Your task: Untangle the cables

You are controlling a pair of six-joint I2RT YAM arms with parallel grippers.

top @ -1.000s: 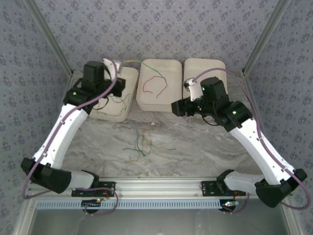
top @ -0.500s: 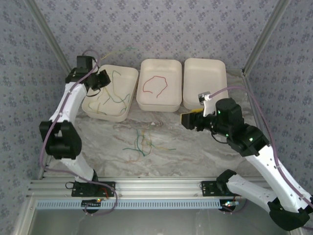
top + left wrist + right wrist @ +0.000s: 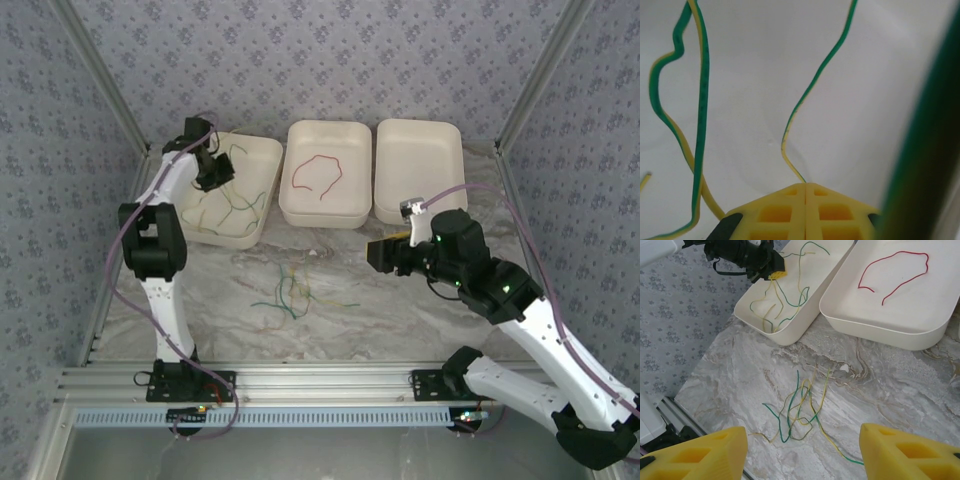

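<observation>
We judge a sorted strand is being delivered: the left gripper point(image 3: 212, 170), clamped on a green-and-yellow wire point(image 3: 789, 125) over the left tray point(image 3: 268, 175), must next release, while the right gripper point(image 3: 802, 442), spread apart, hangs above the tangled cables point(image 3: 290, 292) mid-surface point(image 3: 370, 312).

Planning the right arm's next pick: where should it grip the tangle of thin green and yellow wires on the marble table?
Probably from above, on the thin green strand trailing left out of the tangle: it lies flat and alone, clear of the crossings.
</observation>
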